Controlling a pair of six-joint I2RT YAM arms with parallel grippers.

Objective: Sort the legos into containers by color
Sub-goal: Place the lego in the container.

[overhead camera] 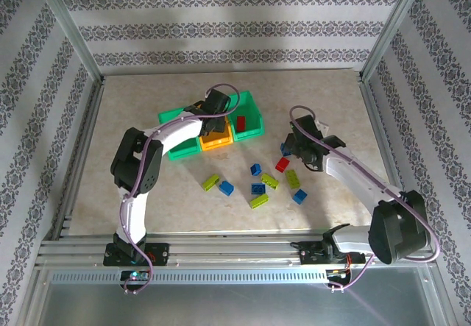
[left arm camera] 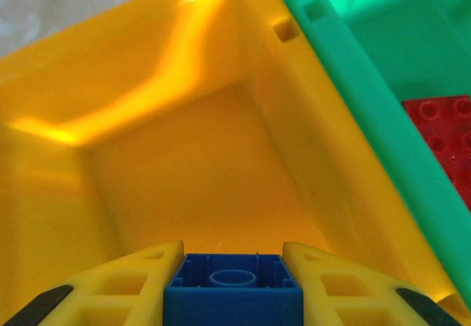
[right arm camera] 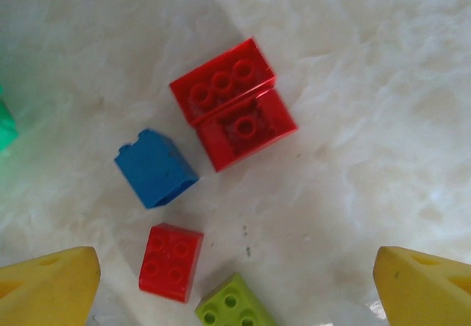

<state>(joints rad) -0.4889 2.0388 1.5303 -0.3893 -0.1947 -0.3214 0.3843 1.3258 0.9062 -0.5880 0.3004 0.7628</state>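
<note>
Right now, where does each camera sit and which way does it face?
Top external: above and behind the robot, looking down on the table; left arm and right arm show.
Left wrist: on the left arm, looking into the orange bin; left pincer shut on a blue brick.
Right wrist: on the right arm, looking down at loose bricks; right pincer open.
Shared: top external and left wrist both show the orange bin.

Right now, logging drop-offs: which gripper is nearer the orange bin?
Left. The left gripper, shut on a blue brick, hangs over the orange bin; the right gripper is apart, above loose bricks.
</note>
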